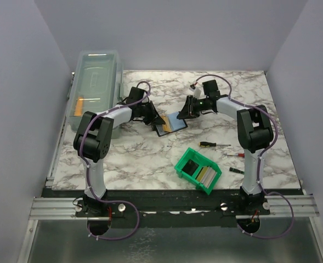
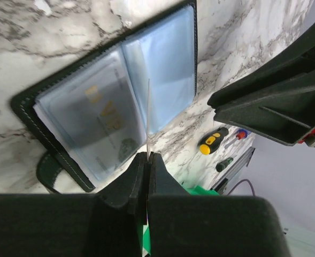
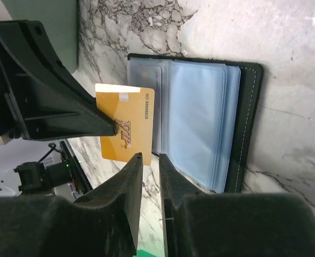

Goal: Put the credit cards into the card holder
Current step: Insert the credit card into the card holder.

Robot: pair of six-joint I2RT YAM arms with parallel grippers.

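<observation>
The card holder point(image 1: 172, 125) lies open on the marble table, its blue-grey sleeves point(image 3: 200, 118) facing up. My left gripper point(image 1: 158, 119) is shut on a gold credit card point(image 3: 126, 126) marked VIP. That card stands on edge in the left wrist view, a thin line point(image 2: 148, 118) above the open card holder point(image 2: 162, 64). Its far edge meets the holder's sleeves; whether it is inside one I cannot tell. My right gripper point(image 3: 150, 157) hovers just beside the card, its jaws a narrow gap apart with nothing between them. More credit cards point(image 1: 205, 175) stand in the green bin point(image 1: 184, 169).
Three screwdrivers lie right of the bin: a yellow-handled one point(image 1: 208, 144), a red one point(image 1: 235, 155) and a dark one point(image 1: 236, 170). A clear lidded box point(image 1: 97, 85) runs along the table's far left. The two arms' fingers stand close together over the holder.
</observation>
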